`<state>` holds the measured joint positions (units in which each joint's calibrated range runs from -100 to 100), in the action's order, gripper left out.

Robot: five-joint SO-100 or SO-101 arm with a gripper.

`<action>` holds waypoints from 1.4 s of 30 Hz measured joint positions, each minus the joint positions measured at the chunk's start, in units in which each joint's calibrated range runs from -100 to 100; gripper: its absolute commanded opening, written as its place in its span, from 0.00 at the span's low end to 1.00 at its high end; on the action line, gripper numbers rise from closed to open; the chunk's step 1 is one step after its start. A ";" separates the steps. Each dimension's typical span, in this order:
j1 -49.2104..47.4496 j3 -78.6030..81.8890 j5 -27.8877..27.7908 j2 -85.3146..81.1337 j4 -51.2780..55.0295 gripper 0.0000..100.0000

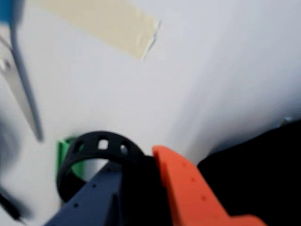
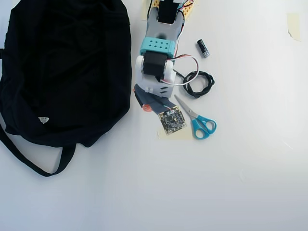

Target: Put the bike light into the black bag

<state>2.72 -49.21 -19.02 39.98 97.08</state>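
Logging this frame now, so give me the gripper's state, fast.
Gripper: shut on the bike light, its strap loop sticking out between the dark and orange fingers, beside the black bag.

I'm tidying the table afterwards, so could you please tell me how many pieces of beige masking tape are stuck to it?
3 visible: one beige masking tape piece at the overhead view's top right, one under the wrist camera board, one beside the arm's base. More may be hidden.

Blue-handled scissors lie on the white desk. A coiled black cable sits above them in the overhead view, with a short black cylinder beyond.
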 measured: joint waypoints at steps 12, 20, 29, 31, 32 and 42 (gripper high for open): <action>-4.70 -5.90 12.75 -6.31 2.06 0.02; -5.00 6.21 16.75 -20.76 2.06 0.02; -7.05 24.61 21.73 -40.18 2.06 0.02; -6.98 27.99 22.03 -44.08 2.06 0.02; -7.27 29.64 22.17 -45.91 2.06 0.02; -11.02 45.75 27.79 -62.43 1.29 0.02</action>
<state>-8.30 -3.46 8.77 -22.46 98.37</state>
